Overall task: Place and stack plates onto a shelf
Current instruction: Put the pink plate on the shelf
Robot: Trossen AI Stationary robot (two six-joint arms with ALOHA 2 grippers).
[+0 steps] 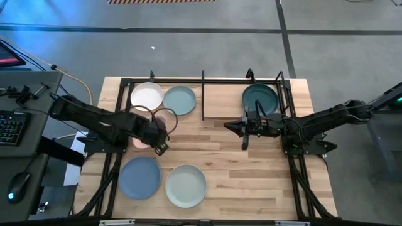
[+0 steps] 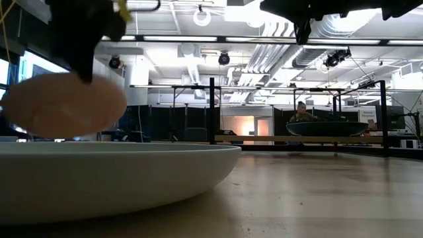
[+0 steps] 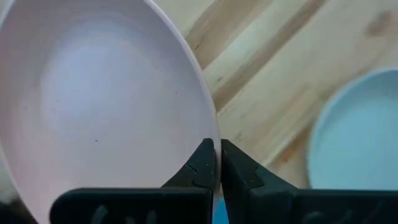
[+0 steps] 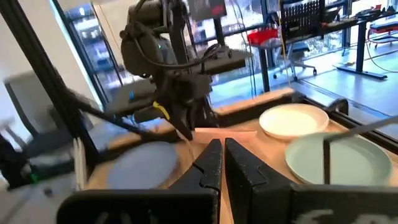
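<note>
My left gripper [image 1: 159, 145] hangs over the table's left middle, shut on the pink plate [image 3: 93, 99], which the arm largely hides in the high view. The white plate [image 1: 146, 97] and the pale sage green plate [image 1: 181, 100] lie side by side on the shelf's [image 1: 203, 80] left bay floor. The dark teal plate [image 1: 260, 98] lies in the right bay. Flat on the table near its front edge are the blue plate [image 1: 140, 177] and the pale mint plate [image 1: 186, 186]. My right gripper [image 1: 245, 139] is shut and empty, in front of the right bay. My left gripper pinches the pink plate's rim [image 3: 210, 134] between its two fingers, one on the inner face and one on the outer. In the low view the fingers [image 2: 84, 66] come down onto it from above. The plate [image 2: 63, 106] hangs tilted, lifted clear of the table.
Black shelf rods stand around both bays, with a middle divider rod [image 1: 203, 94]. Bare wood lies between the two grippers [image 1: 207, 147]. A keyboard and a mouse sit on a side desk [image 1: 19, 125] left of the table. A person [image 2: 303, 114] shows far behind the shelf.
</note>
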